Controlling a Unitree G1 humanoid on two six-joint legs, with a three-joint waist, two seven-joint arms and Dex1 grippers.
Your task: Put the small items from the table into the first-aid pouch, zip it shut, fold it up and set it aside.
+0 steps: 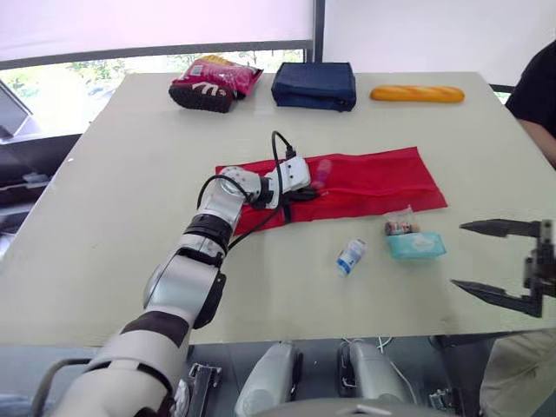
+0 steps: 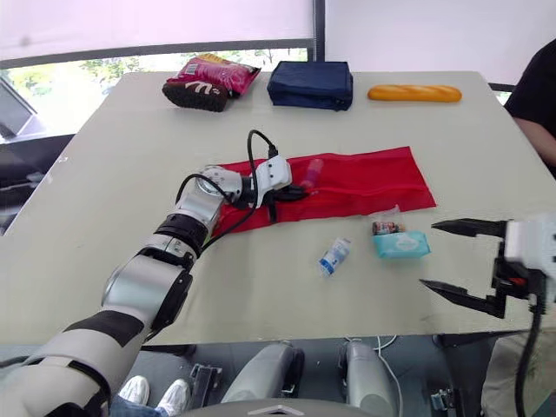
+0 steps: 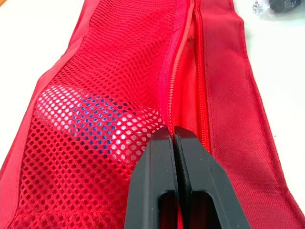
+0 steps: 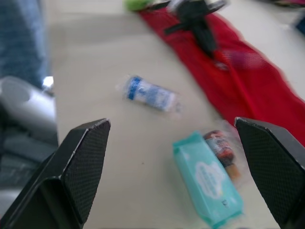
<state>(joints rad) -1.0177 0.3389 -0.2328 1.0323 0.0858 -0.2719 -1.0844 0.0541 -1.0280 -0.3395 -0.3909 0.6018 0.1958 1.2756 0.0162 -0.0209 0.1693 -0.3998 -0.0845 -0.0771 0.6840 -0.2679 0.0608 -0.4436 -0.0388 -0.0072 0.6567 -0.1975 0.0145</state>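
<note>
Right wrist view: one bottle point(image 4: 150, 94), one wipes pack point(image 4: 207, 183), one packet point(image 4: 221, 148).

Beige table point(image 1: 113, 217) bears red pouch point(image 1: 373, 178), bottle point(image 1: 351, 256), wipes point(image 1: 416, 246), packet point(image 1: 400, 227), snack bag point(image 1: 213, 82), navy bag point(image 1: 314, 85), baguette point(image 1: 417, 94).

No lettering is reading legibly in any view. The teal wipes pack point(image 4: 207, 183), lying ahead of the spread jaws of the right gripper point(image 1: 457, 255), is carrying a white label patch too blurred to read. The small bottle point(image 4: 150, 94), lying beyond those jaws, is showing a blue band, likewise illegible. The pink snack bag point(image 1: 213, 82), far beyond them, is bearing undecipherable white marks.
</note>
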